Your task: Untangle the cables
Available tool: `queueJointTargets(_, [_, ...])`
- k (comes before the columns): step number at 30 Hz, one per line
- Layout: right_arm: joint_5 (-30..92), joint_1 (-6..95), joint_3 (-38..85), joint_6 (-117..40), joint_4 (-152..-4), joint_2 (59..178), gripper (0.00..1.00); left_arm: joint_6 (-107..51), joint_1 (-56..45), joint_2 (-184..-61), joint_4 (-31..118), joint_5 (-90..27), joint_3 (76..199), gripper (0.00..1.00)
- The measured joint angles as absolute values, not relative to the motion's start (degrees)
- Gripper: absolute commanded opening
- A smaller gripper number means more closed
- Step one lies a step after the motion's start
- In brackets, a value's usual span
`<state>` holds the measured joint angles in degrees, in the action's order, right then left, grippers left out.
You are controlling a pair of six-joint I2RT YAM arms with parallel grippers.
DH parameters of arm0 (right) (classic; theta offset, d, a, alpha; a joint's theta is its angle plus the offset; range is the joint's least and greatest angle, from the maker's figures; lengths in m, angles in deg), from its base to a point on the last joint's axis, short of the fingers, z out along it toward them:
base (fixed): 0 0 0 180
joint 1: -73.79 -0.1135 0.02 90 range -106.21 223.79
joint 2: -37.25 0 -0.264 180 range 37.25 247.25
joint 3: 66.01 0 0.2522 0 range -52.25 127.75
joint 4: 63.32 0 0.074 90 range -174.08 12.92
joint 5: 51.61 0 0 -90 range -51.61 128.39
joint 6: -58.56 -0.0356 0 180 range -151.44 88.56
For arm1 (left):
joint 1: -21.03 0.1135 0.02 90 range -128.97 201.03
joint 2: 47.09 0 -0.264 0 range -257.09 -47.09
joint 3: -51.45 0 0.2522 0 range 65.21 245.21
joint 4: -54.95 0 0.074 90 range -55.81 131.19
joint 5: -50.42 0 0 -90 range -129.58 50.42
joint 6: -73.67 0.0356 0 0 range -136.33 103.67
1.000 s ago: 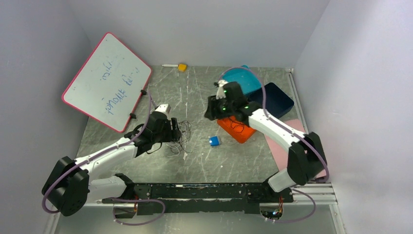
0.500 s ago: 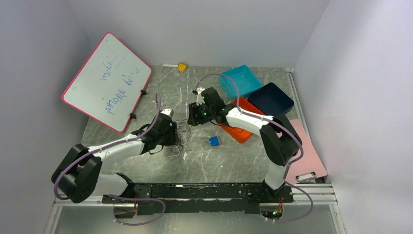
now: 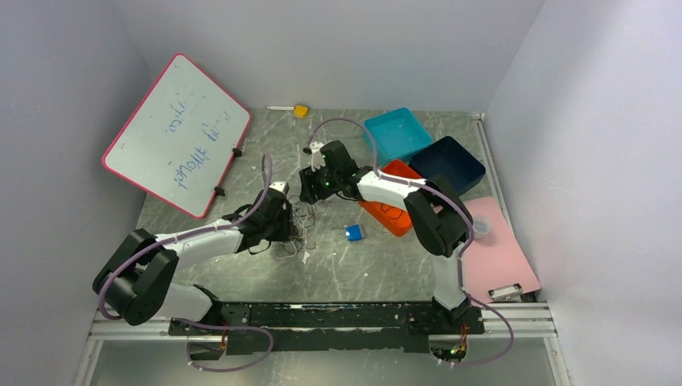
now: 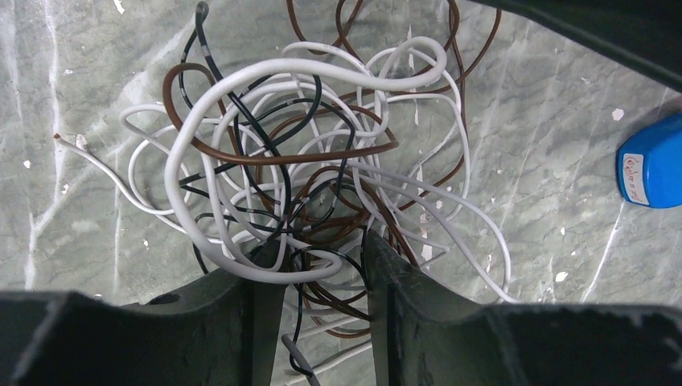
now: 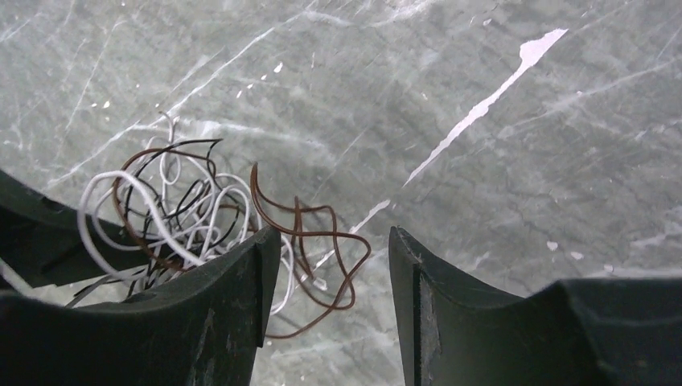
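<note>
The cables point(image 3: 299, 219) lay in a messy pile on the surface point(image 3: 386, 265). My left gripper point(image 4: 314, 273) had its fingers apart around some on the left. My right gripper point(image 5: 326, 265) was apart too, on the far side.

Cables point(image 4: 318, 201) in one loose knot on the table point(image 4: 547, 121)!
White, black and brown wires loop through each other; a thick white one arcs across the heap, a brown loop strays off one side.

Right hand point(image 3: 309, 190) has swung from the orange bin point(image 3: 392, 219) to the cables point(image 3: 301, 215); left hand point(image 3: 286, 223) has narrowed.
</note>
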<state>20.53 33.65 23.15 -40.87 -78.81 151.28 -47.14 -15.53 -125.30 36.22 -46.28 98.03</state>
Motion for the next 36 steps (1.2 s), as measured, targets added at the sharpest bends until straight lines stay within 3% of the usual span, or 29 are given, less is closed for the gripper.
queueJointTargets(9, [19.83, 33.65, 27.08, -39.43, -78.2, 157.78, 0.5, -46.94, -15.5, -125.85, 36.35, -46.43, 98.05, 0.44])
queueJointTargets(19, [18.87, 33.65, 27.91, -39.08, -76.1, 159.52, 0.0, -47.01, -15.53, -125.87, 36.35, -46.76, 98.05, 0.47])
queueJointTargets(36, [25.84, 33.65, 21.86, -40.15, -76.67, 135.98, 0.0, -49.39, -15.53, -127.99, 36.59, -48.58, 99.42, 0.49])
